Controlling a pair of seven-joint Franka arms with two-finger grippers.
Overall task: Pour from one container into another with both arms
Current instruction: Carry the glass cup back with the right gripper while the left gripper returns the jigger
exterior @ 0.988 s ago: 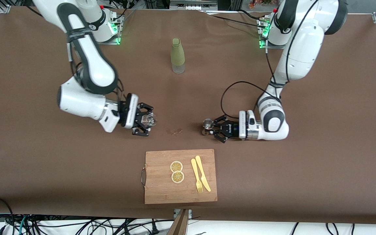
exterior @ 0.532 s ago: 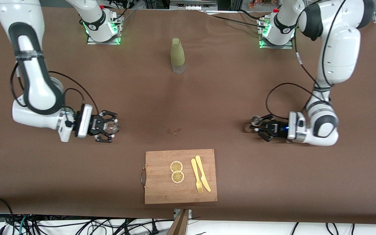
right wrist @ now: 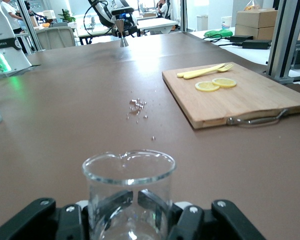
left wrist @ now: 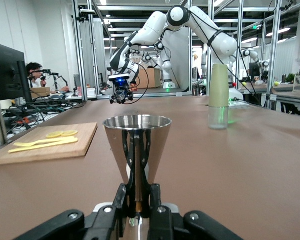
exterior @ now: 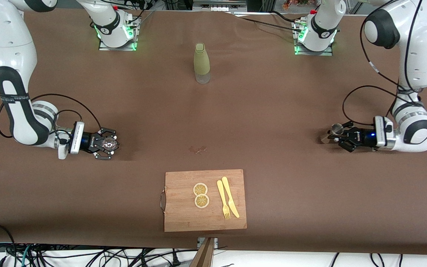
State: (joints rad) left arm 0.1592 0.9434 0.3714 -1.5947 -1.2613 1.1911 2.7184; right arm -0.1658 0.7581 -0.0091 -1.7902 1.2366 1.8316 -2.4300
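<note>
A robotics lab is shown: metal frame posts (left wrist: pixel 210 45) and desks with a monitor (left wrist: pixel 7 75) are seen around a brown-covered table (exterior: pixel 272 111), where two bolted-down robot arms (exterior: pixel 13 92) are mounted, cables (exterior: pixel 50 256) trailing below.

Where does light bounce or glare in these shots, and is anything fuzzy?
Left wrist view: the steel jigger mirrors the room, and the workshop in the distance is soft. Right wrist view: ceiling light sheens across the brown table. Front view: even light, faint shadows.
</note>
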